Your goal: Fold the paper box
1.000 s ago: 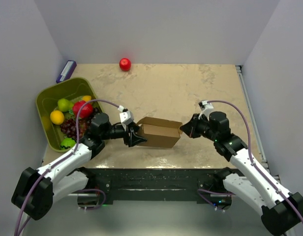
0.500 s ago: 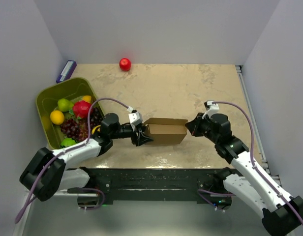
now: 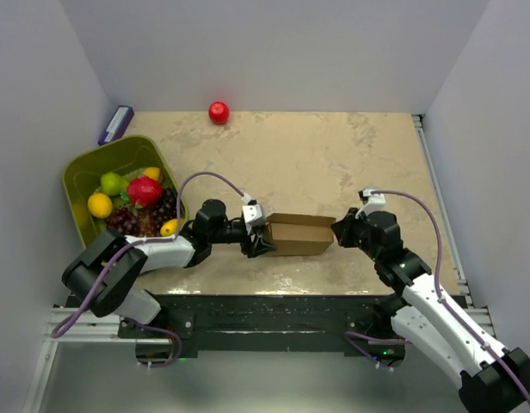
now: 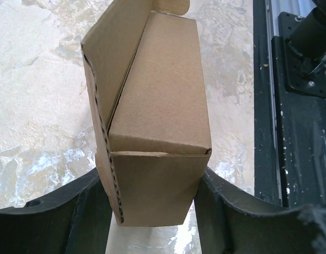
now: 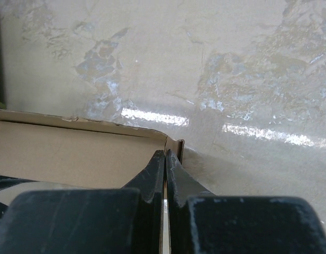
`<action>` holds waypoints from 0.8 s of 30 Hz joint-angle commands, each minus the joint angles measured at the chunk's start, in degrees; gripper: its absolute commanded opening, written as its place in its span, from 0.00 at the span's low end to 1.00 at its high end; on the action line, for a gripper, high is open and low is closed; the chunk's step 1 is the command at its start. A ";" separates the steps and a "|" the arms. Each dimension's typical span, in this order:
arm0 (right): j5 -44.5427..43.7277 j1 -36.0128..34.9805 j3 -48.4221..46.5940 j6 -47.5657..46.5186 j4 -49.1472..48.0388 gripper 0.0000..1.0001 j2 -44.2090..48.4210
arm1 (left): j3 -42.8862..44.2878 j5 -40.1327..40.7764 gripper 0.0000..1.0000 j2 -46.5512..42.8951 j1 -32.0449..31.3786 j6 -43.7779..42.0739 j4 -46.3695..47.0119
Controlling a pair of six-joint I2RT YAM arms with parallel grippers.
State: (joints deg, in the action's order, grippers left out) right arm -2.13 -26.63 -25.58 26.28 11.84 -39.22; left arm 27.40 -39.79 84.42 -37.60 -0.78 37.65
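Left wrist: paper box [image 4: 157, 132] end-on within jaws of left gripper [image 4: 152, 209]

Plain brown paper box [image 3: 299, 235] lies lengthwise, one long flap standing open.

Marbled table [image 3: 334, 155] with paper box [image 3: 299, 235], green bin [image 3: 86, 172], red ball [image 3: 218, 113]
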 commanded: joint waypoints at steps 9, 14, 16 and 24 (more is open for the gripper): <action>-0.14 -0.88 0.45 -1.23 -2.52 0.00 1.78 | 2.13 12.98 0.75 2.68 1.04 -6.87 -1.35; -1.12 -0.88 -0.69 -0.80 -1.99 0.00 -1.12 | 3.97 15.27 0.99 -0.83 1.04 -6.08 -8.02; -1.12 -0.88 -1.14 -0.71 -2.43 0.00 -1.82 | 4.07 15.71 1.00 -3.19 1.13 -6.17 -11.00; 0.37 -1.58 -1.57 -1.76 -4.80 0.00 -3.23 | 3.36 19.84 1.00 -9.80 1.13 -4.85 -16.47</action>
State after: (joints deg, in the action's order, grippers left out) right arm -2.02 -27.53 -24.80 25.41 10.59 -42.11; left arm 29.06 -23.09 77.65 -36.67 -5.98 23.57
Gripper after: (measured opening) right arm 0.011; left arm 0.994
